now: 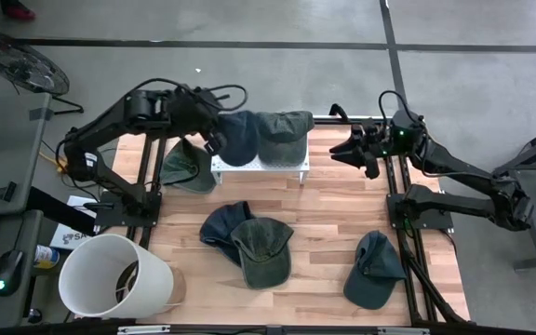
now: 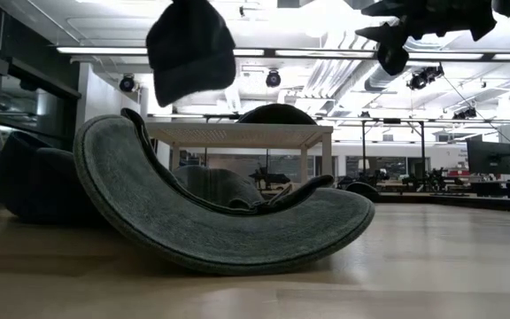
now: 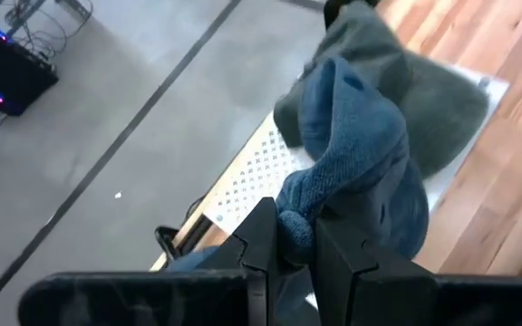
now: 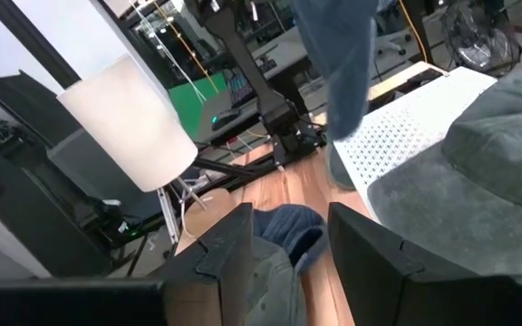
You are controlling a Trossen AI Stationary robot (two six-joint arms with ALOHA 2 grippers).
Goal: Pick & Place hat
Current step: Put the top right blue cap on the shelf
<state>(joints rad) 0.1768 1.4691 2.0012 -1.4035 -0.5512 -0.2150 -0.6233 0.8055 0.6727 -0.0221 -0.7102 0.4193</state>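
Note:
My left gripper point(image 1: 214, 141) is shut on a dark blue hat point(image 1: 238, 136), which hangs above the left end of the white perforated stand point(image 1: 259, 167). In the low view the blue hat point(image 2: 189, 49) is clear of the stand's top. A green hat point(image 1: 284, 125) lies on the stand's right part. My right gripper point(image 1: 342, 152) stands open to the right of the stand, with nothing between its fingers. In the right wrist view, the blue hat point(image 4: 338, 54) hangs in front of my right gripper point(image 4: 293, 244). My left gripper pinches a bunched bit of the blue hat's cloth point(image 3: 295, 222) between its two fingers point(image 3: 259, 249). It comes from the table's left, slanting down. The rest of the hat point(image 3: 361, 154) hangs below and ahead of the fingers, lifted clear of the stand.
A green hat point(image 1: 189, 167) lies on the table left of the stand. A dark blue hat point(image 1: 220, 226) and a green hat point(image 1: 264, 251) overlap mid-table, and a teal hat point(image 1: 375, 270) lies near right. A white bucket point(image 1: 114, 276) stands at the near left corner.

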